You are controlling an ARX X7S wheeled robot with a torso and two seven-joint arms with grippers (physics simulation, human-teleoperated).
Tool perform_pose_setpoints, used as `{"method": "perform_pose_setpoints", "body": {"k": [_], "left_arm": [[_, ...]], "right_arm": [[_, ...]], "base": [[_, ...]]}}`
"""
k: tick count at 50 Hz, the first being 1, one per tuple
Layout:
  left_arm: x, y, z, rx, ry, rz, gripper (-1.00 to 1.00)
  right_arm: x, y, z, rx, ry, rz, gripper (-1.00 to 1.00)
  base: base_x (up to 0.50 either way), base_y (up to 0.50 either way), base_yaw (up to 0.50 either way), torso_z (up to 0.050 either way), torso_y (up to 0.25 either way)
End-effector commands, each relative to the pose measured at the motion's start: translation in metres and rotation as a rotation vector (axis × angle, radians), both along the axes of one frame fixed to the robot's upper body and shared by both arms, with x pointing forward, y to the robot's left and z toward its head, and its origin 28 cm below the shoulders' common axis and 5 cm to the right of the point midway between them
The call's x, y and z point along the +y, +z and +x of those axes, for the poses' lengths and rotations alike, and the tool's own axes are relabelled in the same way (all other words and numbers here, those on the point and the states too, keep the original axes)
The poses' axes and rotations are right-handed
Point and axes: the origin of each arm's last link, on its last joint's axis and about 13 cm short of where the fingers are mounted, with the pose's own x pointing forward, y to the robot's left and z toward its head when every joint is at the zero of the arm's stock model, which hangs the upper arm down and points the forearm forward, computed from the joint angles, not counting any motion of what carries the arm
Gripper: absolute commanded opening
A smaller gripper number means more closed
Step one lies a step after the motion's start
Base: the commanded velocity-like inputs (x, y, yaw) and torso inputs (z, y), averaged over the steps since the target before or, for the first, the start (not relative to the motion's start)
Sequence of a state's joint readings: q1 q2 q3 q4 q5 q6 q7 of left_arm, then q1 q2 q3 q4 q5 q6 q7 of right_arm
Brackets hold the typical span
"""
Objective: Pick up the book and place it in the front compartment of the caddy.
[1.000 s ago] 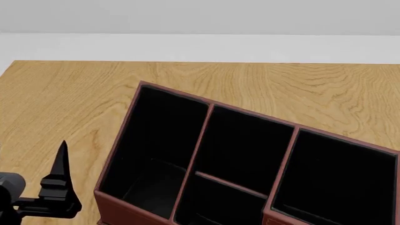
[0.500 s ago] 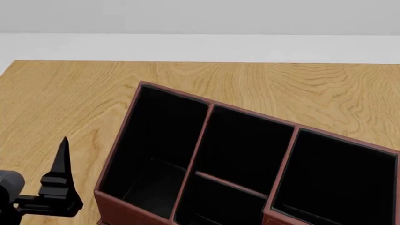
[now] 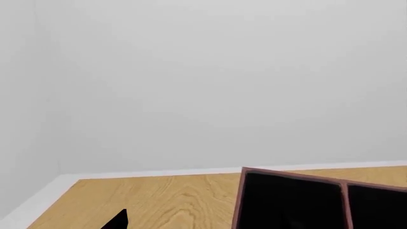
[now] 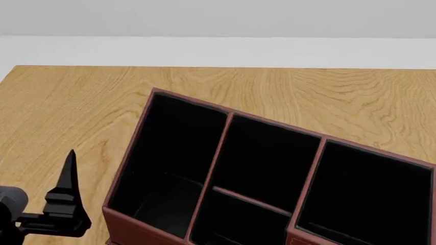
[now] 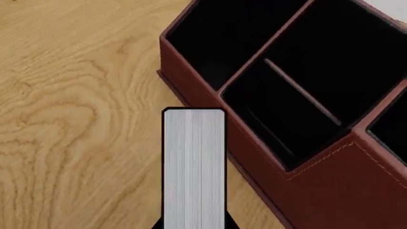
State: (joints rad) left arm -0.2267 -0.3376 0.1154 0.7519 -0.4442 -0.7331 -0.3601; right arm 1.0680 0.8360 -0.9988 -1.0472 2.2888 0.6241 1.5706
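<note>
Matte black left hand (image 4: 66, 204): one slim, pointed finger (image 4: 67, 171) above a blocky stepped base, joined to a rounded grey wrist housing (image 4: 10, 201).

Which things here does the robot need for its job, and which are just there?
Needed:
thin black-covered book with pale page edges
big red-brown caddy box with black cells
its front compartment

Just there:
wooden table
left pincer, holding nothing

A wooden table (image 4: 81, 107) with pale oak grain fills most of the head view, its far edge meeting a white floor strip (image 4: 218, 51) below a plain grey wall (image 3: 203, 81)
</note>
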Motion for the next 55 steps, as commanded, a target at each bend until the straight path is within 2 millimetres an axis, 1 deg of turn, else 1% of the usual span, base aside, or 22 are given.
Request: {"method": "perform_pose_setpoints", "body": {"k": [1, 3, 6, 8, 15, 16, 17, 19, 28, 33, 37, 48, 55], "left_arm": [[-0.001, -0.001, -0.001, 0.001, -0.003, 0.000, 1.00], [-0.002, 0.000, -0.001, 0.000, -0.006, 0.003, 1.00], [-0.002, 0.000, -0.001, -0.001, -0.006, 0.005, 1.00], [-0.002, 0.000, -0.001, 0.000, -0.004, 0.006, 1.00], [-0.002, 0.000, -0.001, 0.000, -0.004, 0.006, 1.00], [-0.002, 0.000, -0.001, 0.000, -0.005, 0.007, 1.00], [-0.003, 0.000, -0.001, 0.002, -0.006, 0.010, 1.00], [-0.003, -0.001, -0.001, 0.002, -0.006, 0.011, 1.00], [-0.003, 0.000, 0.000, 0.004, -0.006, 0.013, 1.00], [-0.004, 0.000, 0.001, 0.005, -0.007, 0.015, 1.00], [-0.004, 0.001, 0.001, 0.004, -0.008, 0.015, 1.00], [-0.004, 0.003, 0.002, 0.001, -0.006, 0.016, 1.00], [-0.003, 0.004, 0.002, -0.001, -0.002, 0.017, 1.00]], "right_arm": [[-0.003, 0.027, 0.001, -0.052, 0.058, -0.111, -1.00], [-0.003, 0.035, -0.001, -0.069, 0.081, -0.147, -1.00], [-0.003, 0.042, -0.002, -0.087, 0.104, -0.194, -1.00], [-0.004, 0.048, 0.000, -0.097, 0.127, -0.226, -1.00], [-0.004, 0.048, 0.000, -0.097, 0.127, -0.226, -1.00], [-0.004, 0.053, 0.005, -0.104, 0.144, -0.237, -1.00], [-0.004, 0.061, 0.019, -0.116, 0.185, -0.280, -1.00], [-0.004, 0.068, 0.024, -0.133, 0.211, -0.302, -1.00], [-0.005, 0.088, 0.040, -0.158, 0.258, -0.306, -1.00], [-0.005, 0.106, 0.048, -0.205, 0.281, -0.328, -1.00], [-0.005, 0.115, 0.055, -0.215, 0.287, -0.337, -1.00], [-0.001, 0.133, 0.071, -0.255, 0.328, -0.406, -1.00], [-0.001, 0.151, 0.086, -0.288, 0.333, -0.412, -1.00]], "base": [[0.00, 0.00, 0.00, 0.000, 0.000], [0.00, 0.00, 0.00, 0.000, 0.000], [0.00, 0.00, 0.00, 0.000, 0.000], [0.00, 0.00, 0.00, 0.000, 0.005], [0.00, 0.00, 0.00, 0.000, 0.000], [0.00, 0.00, 0.00, 0.000, 0.000], [0.00, 0.00, 0.00, 0.000, 0.000], [0.00, 0.00, 0.00, 0.000, 0.000], [0.00, 0.00, 0.00, 0.000, 0.001], [0.00, 0.00, 0.00, 0.000, 0.002], [0.00, 0.00, 0.00, 0.000, 0.000], [0.00, 0.00, 0.00, 0.000, 0.001], [0.00, 0.00, 0.00, 0.000, 0.001]]}}
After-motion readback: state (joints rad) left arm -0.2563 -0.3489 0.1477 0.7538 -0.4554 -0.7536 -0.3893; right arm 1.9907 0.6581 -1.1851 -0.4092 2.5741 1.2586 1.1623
